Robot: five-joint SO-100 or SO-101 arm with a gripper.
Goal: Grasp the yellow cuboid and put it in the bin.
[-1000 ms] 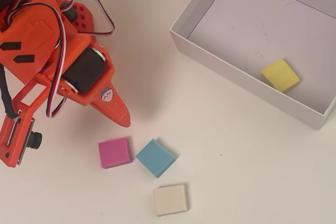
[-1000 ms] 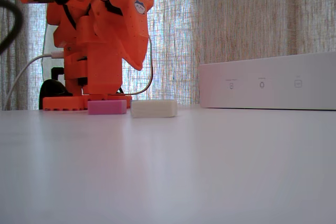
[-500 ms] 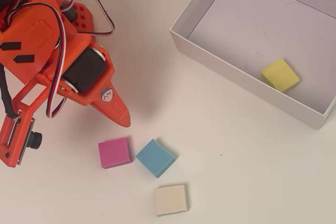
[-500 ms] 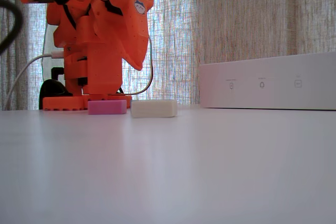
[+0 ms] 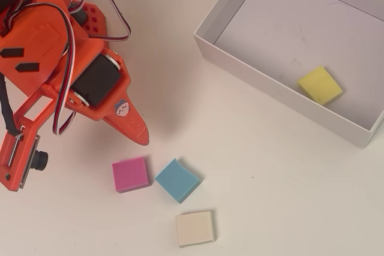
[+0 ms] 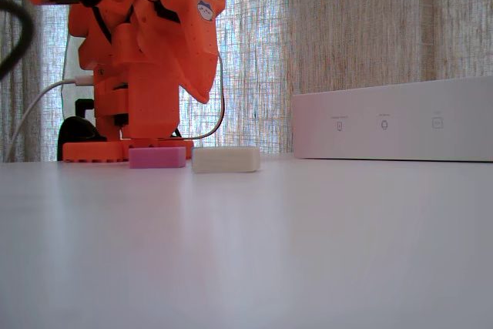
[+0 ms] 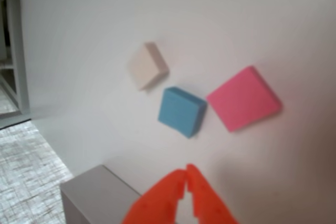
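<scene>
Orange arm (image 6: 146,52) at left; pink block (image 6: 157,157) beside cream block (image 6: 226,159); bin (image 6: 393,119) at right.

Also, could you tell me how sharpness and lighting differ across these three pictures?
Overhead view: evenly lit, sharp, soft shadow beside the blue block. Fixed view: backlit by the bright curtain, with the near table blurred. Wrist view: soft overall, the shut gripper hazy.

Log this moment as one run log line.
yellow cuboid: in bin | gripper: shut, empty, above table | pink, blue, cream blocks: on table
</scene>
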